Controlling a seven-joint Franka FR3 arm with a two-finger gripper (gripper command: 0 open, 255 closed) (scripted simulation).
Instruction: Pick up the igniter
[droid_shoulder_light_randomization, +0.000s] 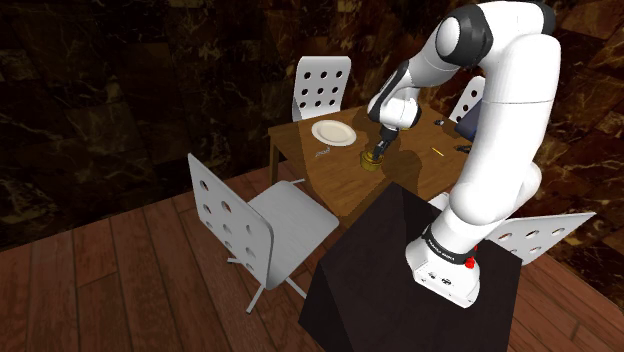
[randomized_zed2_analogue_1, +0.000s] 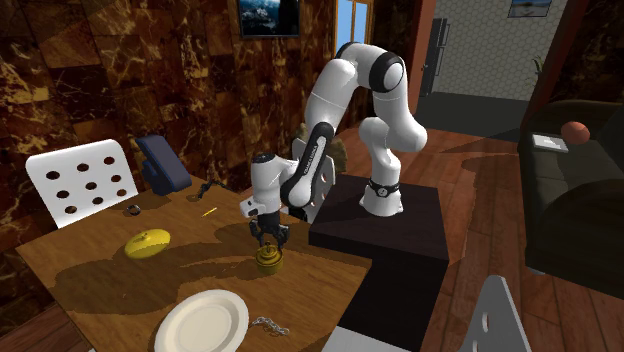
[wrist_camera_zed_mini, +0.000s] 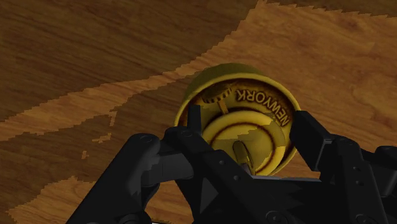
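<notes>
The igniter (wrist_camera_zed_mini: 245, 105) is a squat, round, brass-coloured piece with "NEW YORK" lettered on its top. It stands on the wooden table (randomized_zed2_analogue_1: 90, 285), in the shoulder view (droid_shoulder_light_randomization: 372, 161) near the table's near edge, and in the second exterior view (randomized_zed2_analogue_1: 268, 263) just in front of the stand. My black gripper (wrist_camera_zed_mini: 248, 130) reaches down over it (droid_shoulder_light_randomization: 377, 148) (randomized_zed2_analogue_1: 268, 244). One finger is on each side of its rim, but the gripper is still open. The igniter's base rests on the table.
A white plate (randomized_zed2_analogue_1: 200, 322) and a small chain (randomized_zed2_analogue_1: 270, 326) lie close by. A yellow oval object (randomized_zed2_analogue_1: 148, 243), a blue bag-like item (randomized_zed2_analogue_1: 162, 165) and a thin yellow stick (randomized_zed2_analogue_1: 209, 211) sit farther along. White perforated chairs (droid_shoulder_light_randomization: 255, 215) (randomized_zed2_analogue_1: 85, 180) surround the table.
</notes>
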